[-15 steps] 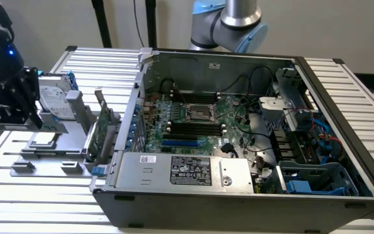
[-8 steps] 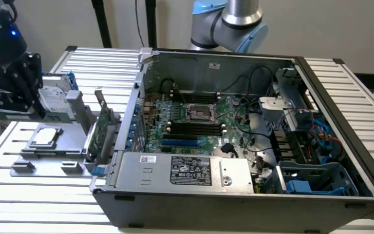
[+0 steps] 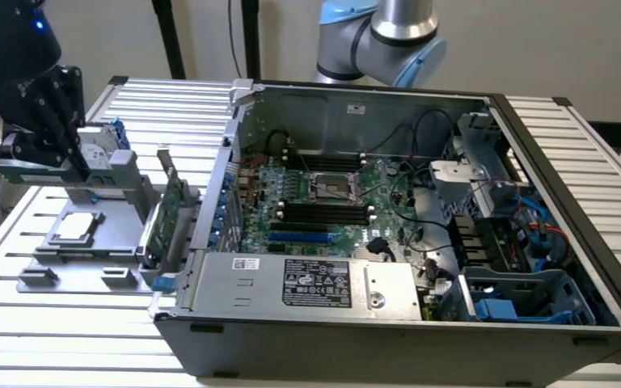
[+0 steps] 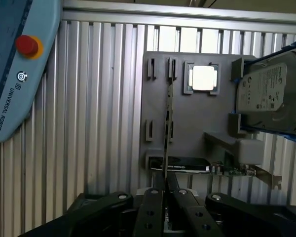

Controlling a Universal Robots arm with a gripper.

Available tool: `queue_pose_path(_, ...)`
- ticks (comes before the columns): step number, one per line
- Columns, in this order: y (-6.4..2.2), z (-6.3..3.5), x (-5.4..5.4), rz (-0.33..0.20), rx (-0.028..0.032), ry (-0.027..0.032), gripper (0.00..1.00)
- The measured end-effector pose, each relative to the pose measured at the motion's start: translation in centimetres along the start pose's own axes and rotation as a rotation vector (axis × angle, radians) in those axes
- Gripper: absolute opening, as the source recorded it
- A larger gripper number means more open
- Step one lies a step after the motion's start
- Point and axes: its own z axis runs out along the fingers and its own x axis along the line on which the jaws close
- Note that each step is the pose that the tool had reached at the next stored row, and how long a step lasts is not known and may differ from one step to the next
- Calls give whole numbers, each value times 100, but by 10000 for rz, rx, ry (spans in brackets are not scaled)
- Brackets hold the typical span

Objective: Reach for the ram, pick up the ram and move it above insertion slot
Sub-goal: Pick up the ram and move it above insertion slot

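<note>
Over the grey parts tray (image 4: 187,123), on the table (image 4: 108,123) at the exterior view's left, the gripper (image 4: 165,195) points down. Its fingers (image 4: 150,210) are drawn close together, pinching the ram (image 4: 166,133), a thin stick seen edge-on. This looks like the pick-up step. The ram is well apart from the memory slots (image 3: 316,214) inside the open computer case (image 3: 397,352). The tray also holds a processor chip (image 4: 203,78), a hard drive (image 4: 271,98) and an expansion card (image 4: 197,165).
</note>
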Motion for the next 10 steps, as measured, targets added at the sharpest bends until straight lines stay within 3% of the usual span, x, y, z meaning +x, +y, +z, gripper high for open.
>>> queue_pose_path(10, -299, -34, 0, -22, 4, -224, 14)
